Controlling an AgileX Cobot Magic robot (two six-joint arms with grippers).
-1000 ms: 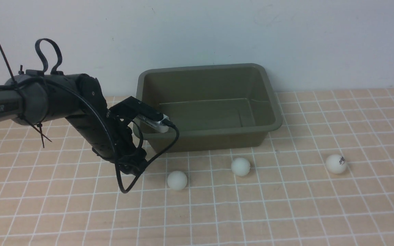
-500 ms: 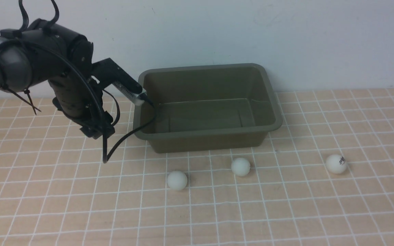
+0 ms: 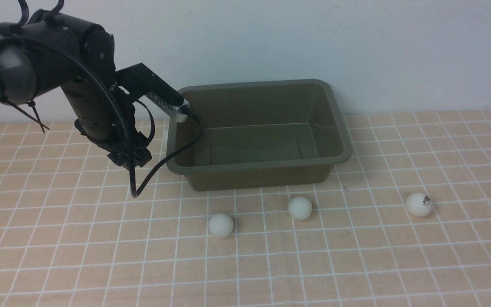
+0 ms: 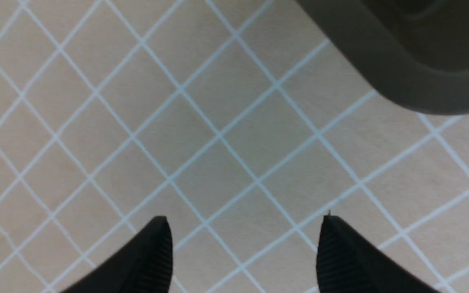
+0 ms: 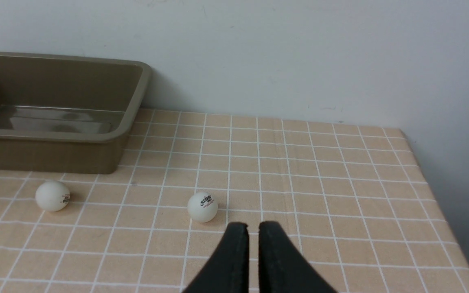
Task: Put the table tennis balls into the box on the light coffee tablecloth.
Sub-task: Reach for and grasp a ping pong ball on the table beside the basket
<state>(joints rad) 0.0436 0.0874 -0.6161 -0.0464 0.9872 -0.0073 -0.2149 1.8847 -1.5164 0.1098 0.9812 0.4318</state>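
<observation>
Black left arm (image 3: 94, 108) angles down beside box (image 3: 254, 167).

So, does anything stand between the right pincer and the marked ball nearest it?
Nothing visible does. Only bare tablecloth lies between the shut right pincer and the marked ball; the box stands apart from both.

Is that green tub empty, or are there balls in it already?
Empty, as far as shows: the box floor is bare, and three table tennis balls lie outside on the tablecloth.
</observation>
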